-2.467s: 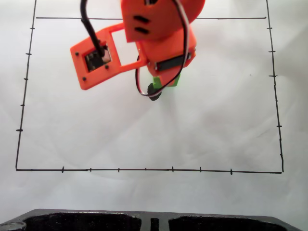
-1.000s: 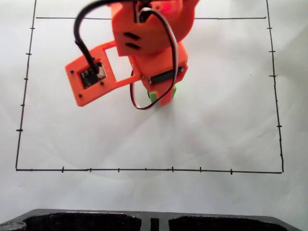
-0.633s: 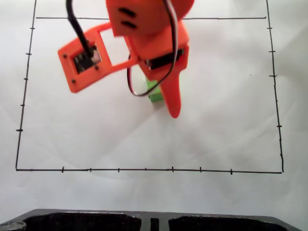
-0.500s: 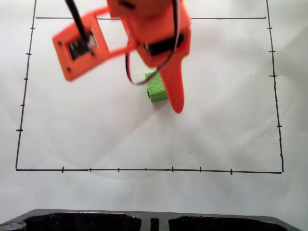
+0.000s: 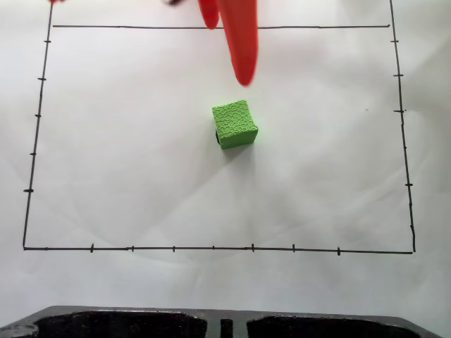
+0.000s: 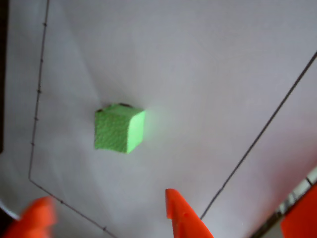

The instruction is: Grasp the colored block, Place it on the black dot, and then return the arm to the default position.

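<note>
Now your hand [image 6: 106, 213] hangs spread wide and empty, well apart from the colored block [image 5: 235, 123], which sits mid-surface over the black dot [image 5: 215, 136], inside the white paper's [image 5: 127, 155] black border.

No words, numbers or brand marks can be read anywhere. The white paper [image 5: 127, 176] carries only hand-drawn border lines [image 5: 211, 248] with plain tick marks.

From my fixed view the arm [image 5: 238, 39] is bright orange plastic, smooth and glossy, tapering to 2 rounded, pointed fingers. My wrist view shows the gripper [image 6: 106, 213] as 2 orange tips, 1 sharp and 1 blurred, blunt.
</note>
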Controlling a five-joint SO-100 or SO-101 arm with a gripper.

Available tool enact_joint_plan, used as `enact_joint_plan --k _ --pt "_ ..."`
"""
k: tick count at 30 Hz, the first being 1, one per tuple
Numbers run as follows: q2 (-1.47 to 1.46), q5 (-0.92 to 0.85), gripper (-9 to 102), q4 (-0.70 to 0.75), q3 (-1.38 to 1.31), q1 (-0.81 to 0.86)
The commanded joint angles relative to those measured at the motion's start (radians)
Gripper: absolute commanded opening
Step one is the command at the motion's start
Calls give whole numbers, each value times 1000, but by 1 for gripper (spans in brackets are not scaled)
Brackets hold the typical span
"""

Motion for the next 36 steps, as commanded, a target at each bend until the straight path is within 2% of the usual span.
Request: enact_joint_plan --k 1,8,16,24,36 --pt "130 -8 17 -11 66 6" --pt "341 -28 0 -109 293 29" --pt "495 48 0 -229 480 41" --pt "499 129 0 -387 588 43" --pt "500 172 0 -420 600 58"
